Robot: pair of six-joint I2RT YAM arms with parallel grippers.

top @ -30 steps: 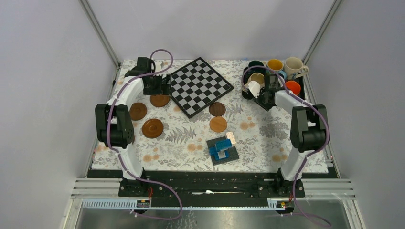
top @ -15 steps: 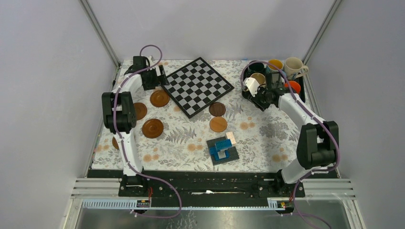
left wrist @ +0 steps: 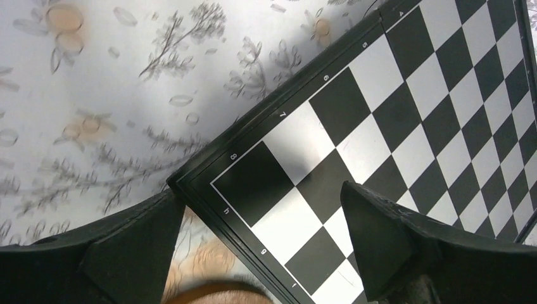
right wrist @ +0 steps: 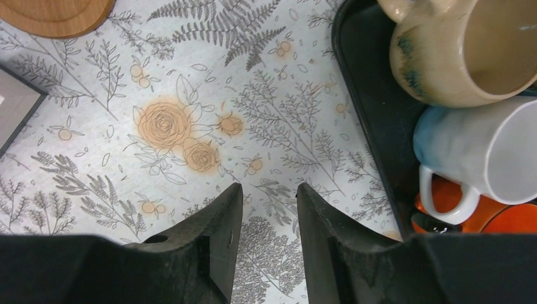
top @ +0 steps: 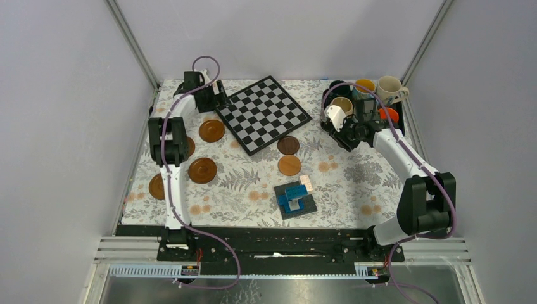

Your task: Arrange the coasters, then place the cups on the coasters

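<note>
Six brown coasters lie on the flowered cloth: four on the left (top: 211, 130) (top: 185, 147) (top: 202, 170) (top: 157, 186), two in the middle (top: 288, 145) (top: 289, 165). The cups are in the black tray (top: 400, 119): dark green (top: 339, 87), blue with yellow inside (top: 365, 85), beige (top: 389, 88), patterned cream (top: 342, 104) (right wrist: 456, 50), orange (top: 387, 114) (right wrist: 506, 218) and a white one (top: 334, 116) (right wrist: 494, 152) standing upright. My left gripper (top: 215, 100) (left wrist: 259, 193) is wide open and empty over the chessboard's corner. My right gripper (top: 347, 134) (right wrist: 269, 187) is narrowly open and empty over the cloth, beside the tray.
A chessboard (top: 266, 114) (left wrist: 380, 107) lies at the back middle. A dark baseplate with blue bricks (top: 294, 199) sits near the front. A coaster's edge (left wrist: 209, 292) shows under my left gripper. Grey walls close in the table.
The left arm has swung back to the chessboard's corner, uncovering the front-left coaster. The right arm has risen and its jaws have parted a little. The white cup has hardly moved.
</note>
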